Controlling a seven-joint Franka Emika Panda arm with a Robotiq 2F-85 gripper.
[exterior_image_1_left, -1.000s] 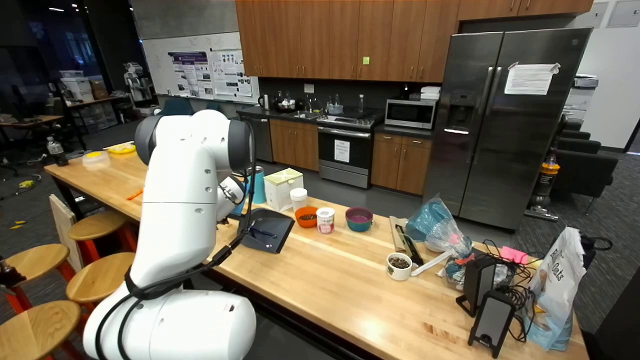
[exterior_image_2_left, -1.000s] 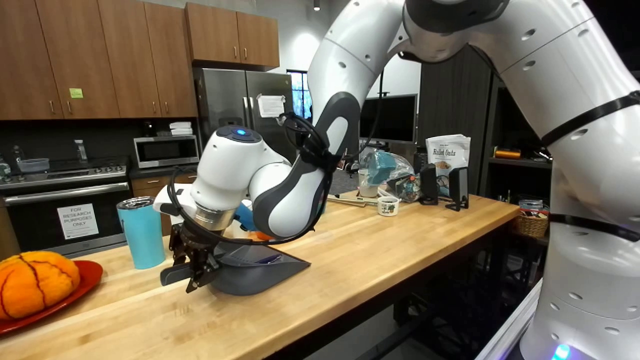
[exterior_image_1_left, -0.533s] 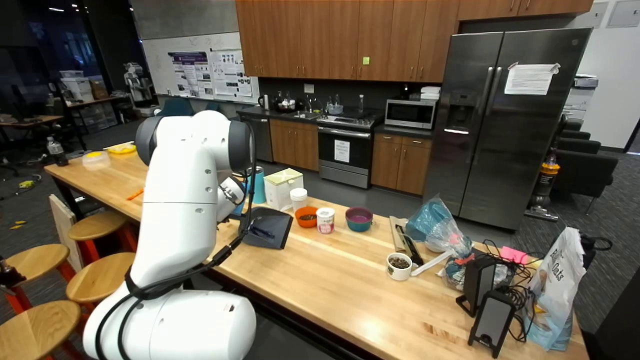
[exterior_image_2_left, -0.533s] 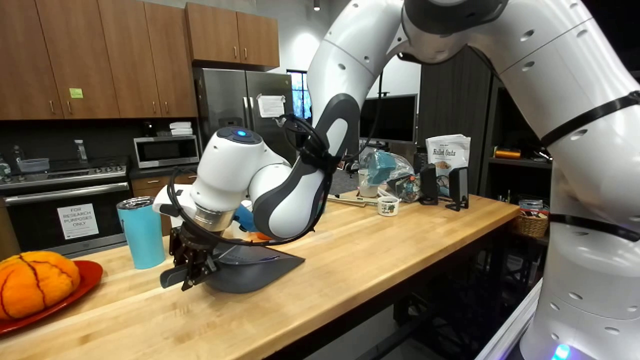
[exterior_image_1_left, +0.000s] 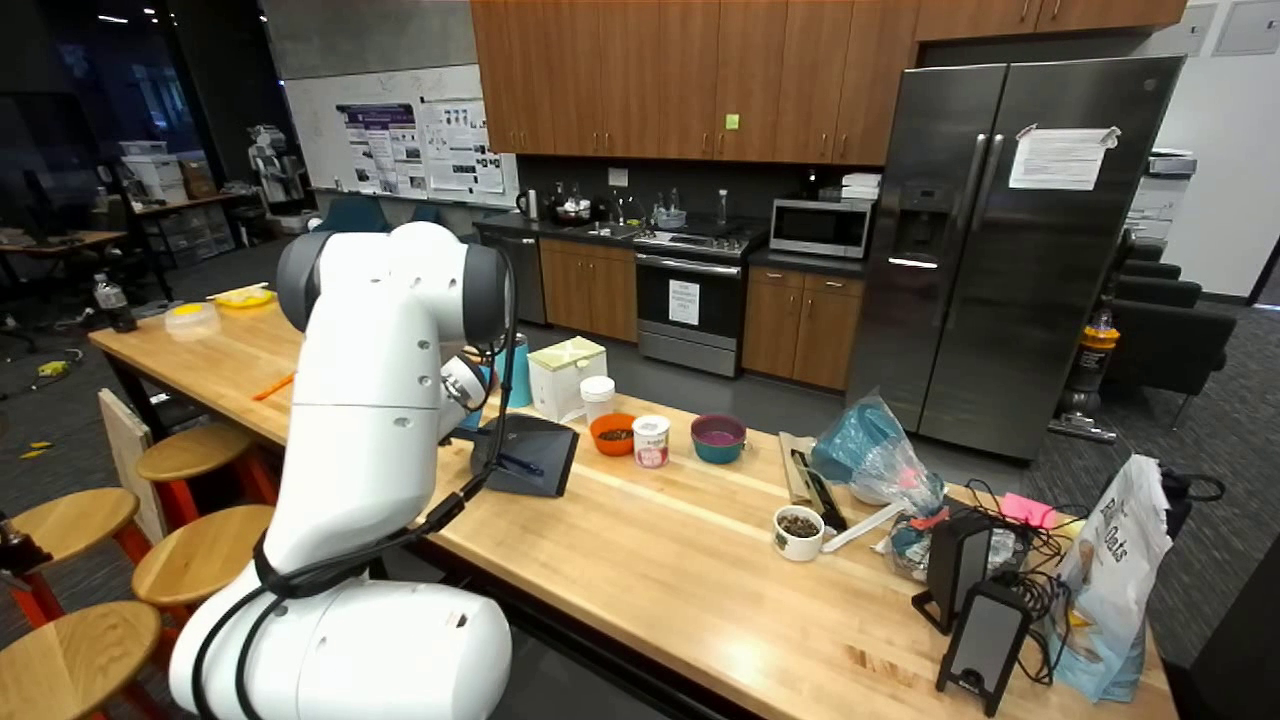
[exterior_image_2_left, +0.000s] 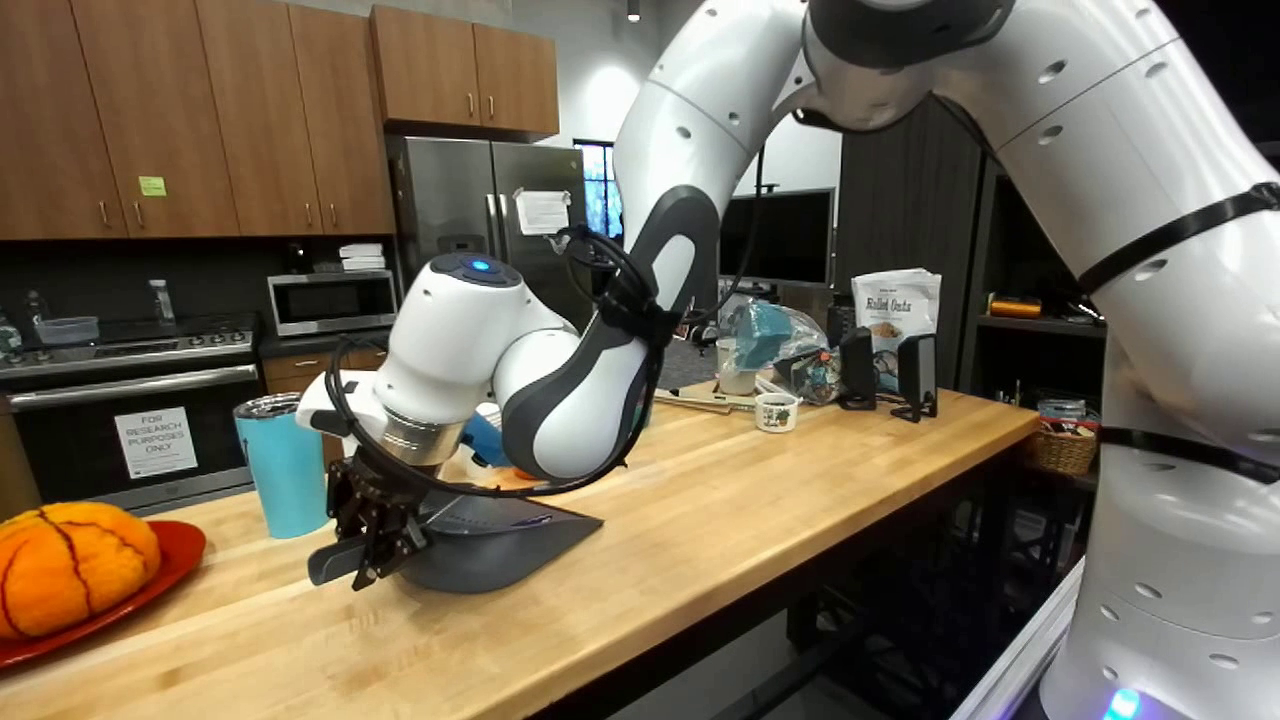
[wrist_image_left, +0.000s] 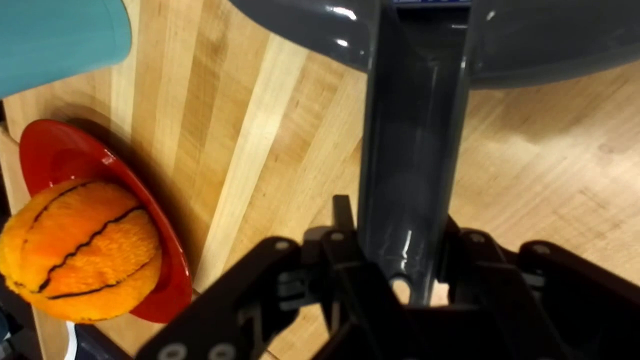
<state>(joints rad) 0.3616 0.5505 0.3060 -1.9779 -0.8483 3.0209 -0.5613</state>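
Note:
My gripper (exterior_image_2_left: 385, 550) is shut on the handle of a dark grey dustpan (exterior_image_2_left: 490, 555) and holds it low over the wooden table. In the wrist view the handle (wrist_image_left: 412, 150) runs between the two fingers (wrist_image_left: 400, 220), with its holed end near the palm. A dark blue pen-like thing (exterior_image_1_left: 520, 465) lies in the pan (exterior_image_1_left: 535, 440). I cannot tell whether the pan's underside touches the table. A teal tumbler (exterior_image_2_left: 285, 465) stands beside the gripper. An orange plush ball with dark lines (wrist_image_left: 85, 250) rests on a red plate (wrist_image_left: 40, 140), left in the wrist view.
An orange bowl (exterior_image_1_left: 612, 440), white and pink tub (exterior_image_1_left: 651, 442), purple and teal bowl (exterior_image_1_left: 718, 440) and white box (exterior_image_1_left: 567, 385) stand along the far edge. A white cup (exterior_image_1_left: 797, 540), plastic bag (exterior_image_1_left: 880, 450), speakers (exterior_image_1_left: 985, 640) and oats bag (exterior_image_1_left: 1110, 590) are farther along.
The gripper has shifted slightly, carrying the dustpan a little to the left in the second exterior view. The pan's tilt has changed slightly, and the pen-like thing has shifted in it.

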